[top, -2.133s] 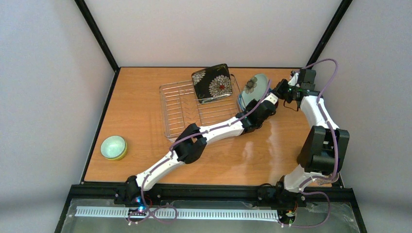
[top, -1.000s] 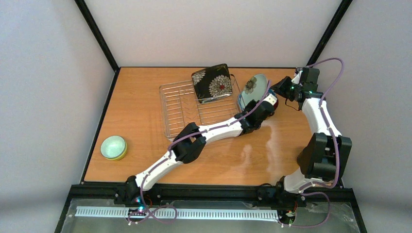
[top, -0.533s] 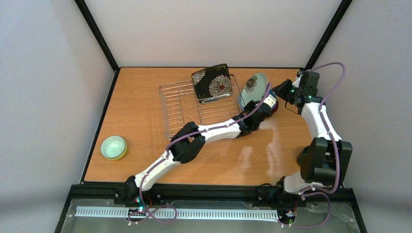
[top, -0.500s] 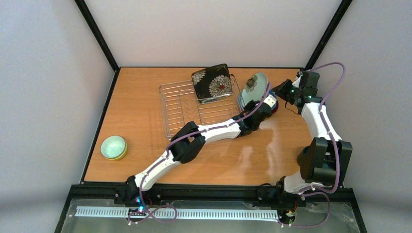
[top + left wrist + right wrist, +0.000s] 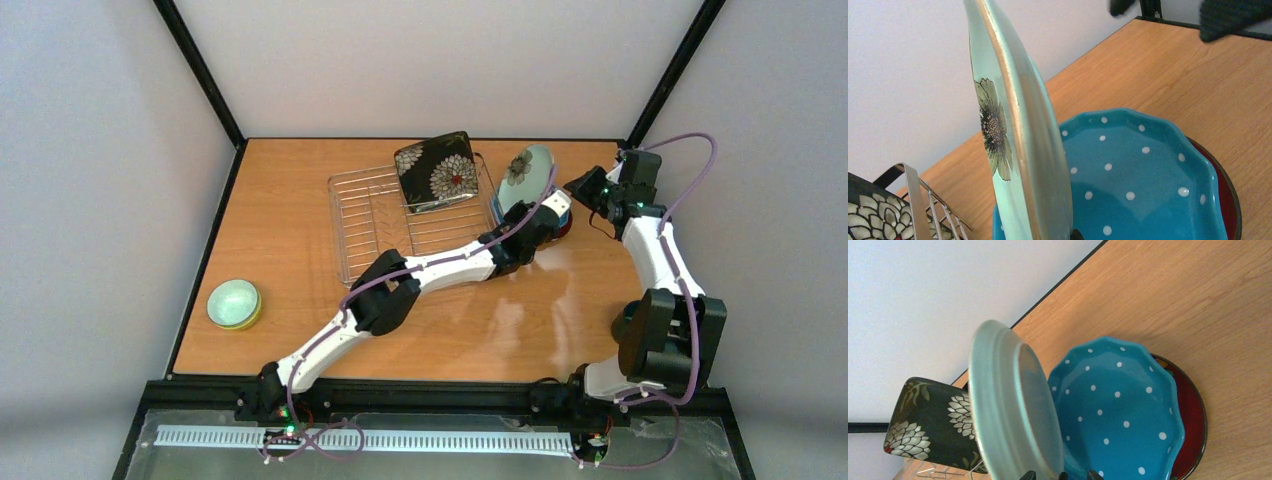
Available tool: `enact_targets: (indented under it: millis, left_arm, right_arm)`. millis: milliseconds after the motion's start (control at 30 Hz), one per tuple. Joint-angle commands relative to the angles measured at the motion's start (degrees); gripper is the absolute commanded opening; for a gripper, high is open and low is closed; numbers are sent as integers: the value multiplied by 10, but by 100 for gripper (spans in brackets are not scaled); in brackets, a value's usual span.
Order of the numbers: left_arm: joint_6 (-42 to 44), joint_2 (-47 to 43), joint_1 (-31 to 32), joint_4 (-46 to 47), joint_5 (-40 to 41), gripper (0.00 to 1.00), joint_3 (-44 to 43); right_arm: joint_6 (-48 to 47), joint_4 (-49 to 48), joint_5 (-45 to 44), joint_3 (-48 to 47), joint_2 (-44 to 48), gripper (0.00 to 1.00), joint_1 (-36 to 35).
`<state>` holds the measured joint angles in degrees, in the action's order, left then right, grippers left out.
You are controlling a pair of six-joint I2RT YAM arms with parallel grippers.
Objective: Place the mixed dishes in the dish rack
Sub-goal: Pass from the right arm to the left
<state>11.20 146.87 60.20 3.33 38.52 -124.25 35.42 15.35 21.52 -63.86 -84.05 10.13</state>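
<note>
My left gripper [image 5: 553, 203] is shut on the lower rim of the pale mint plate [image 5: 525, 175], holding it on edge just right of the dish rack [image 5: 365, 225]. In the left wrist view that mint plate [image 5: 1013, 145] stands upright with its flower face to the left, above the blue dotted plate [image 5: 1143, 175]. The blue plate lies flat on the small red floral plate [image 5: 1230, 200]. The black square floral plate [image 5: 437, 170] leans in the rack's far right corner. My right gripper [image 5: 580, 187] hangs open just right of the mint plate, apart from it.
A mint bowl [image 5: 233, 300] nested in a yellow-green bowl [image 5: 250, 318] sits near the table's left edge. The black frame posts and white walls close in the back corners. My left arm stretches diagonally across the table in front of the rack.
The mint plate has risen slightly in my left gripper. My right arm has barely moved, its gripper still just right of the plate.
</note>
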Motion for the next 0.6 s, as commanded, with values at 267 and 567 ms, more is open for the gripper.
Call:
enact_targets:
  millis: [267,567]
  left_arm:
    - [3,-49,-2,11,-2,0,-121]
    - [-42,-82,-2,-47,18,0,-162]
  right_arm:
    - [19,-16,-24,19,32,58,18]
    - [39,-27,-39,34,50,58,20]
